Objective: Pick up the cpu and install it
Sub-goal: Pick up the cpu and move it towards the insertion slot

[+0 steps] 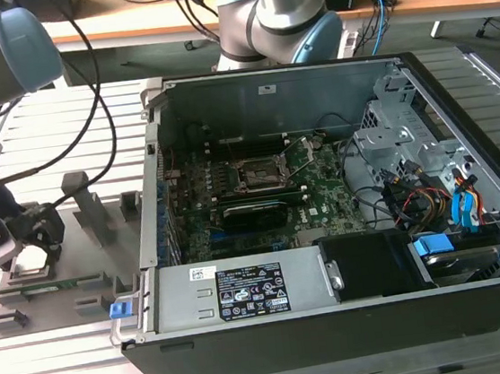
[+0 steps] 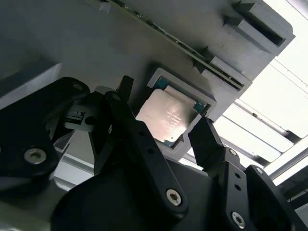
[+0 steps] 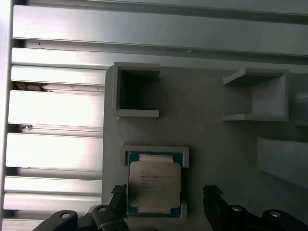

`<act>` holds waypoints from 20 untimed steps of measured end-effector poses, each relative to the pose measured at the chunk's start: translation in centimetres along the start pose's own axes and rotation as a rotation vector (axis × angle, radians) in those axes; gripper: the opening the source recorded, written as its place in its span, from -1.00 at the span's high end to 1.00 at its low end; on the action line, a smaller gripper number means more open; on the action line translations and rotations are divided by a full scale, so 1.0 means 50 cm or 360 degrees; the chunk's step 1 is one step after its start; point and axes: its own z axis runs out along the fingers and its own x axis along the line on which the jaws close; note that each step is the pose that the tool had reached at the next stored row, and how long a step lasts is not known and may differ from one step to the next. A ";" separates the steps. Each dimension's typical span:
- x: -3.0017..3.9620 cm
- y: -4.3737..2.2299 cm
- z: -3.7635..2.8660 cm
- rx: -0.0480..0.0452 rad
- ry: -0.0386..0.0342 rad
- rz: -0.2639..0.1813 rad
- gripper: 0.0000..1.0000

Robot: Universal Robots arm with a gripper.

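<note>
Starting at the exterior view's left: the gripper hangs low over a grey holder plate on the slatted aluminium table. The cpu is right under it, lying flat in a shallow square pocket of that plate. In both wrist views the jaws are spread wide with one of the fingers on each side of the chip, so it sits between them. I can't see either pad actually touching it, so nothing is gripped. As for how it'll handle, I'd guess it's very light, stiff and thin. The metal lid looks smooth and shiny, so probably slippery, and the underside is likely the delicate part. I'd take it by two opposite edges, square on, with a gentle squeeze and no tilting. The pocket rim looks low but hugs the chip, so there isn't much edge to bite on. The plate itself is matte and flat, with a couple of empty box-shaped blocks just beyond the pocket, clear of the fingers. Further to the exterior view's right, well away from the gripper, is the open computer case. The motherboard socket sits down inside it, hemmed in by the case walls, a drive cage and loose cables, so it's pretty tight in there.
</note>
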 end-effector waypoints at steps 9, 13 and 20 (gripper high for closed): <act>0.009 0.013 0.015 0.0000 0.0000 -0.0002 -0.47; 0.009 0.013 0.016 -0.0001 0.0009 -0.0002 -0.47; 0.007 0.012 0.018 -0.0003 0.0046 -0.0002 -0.47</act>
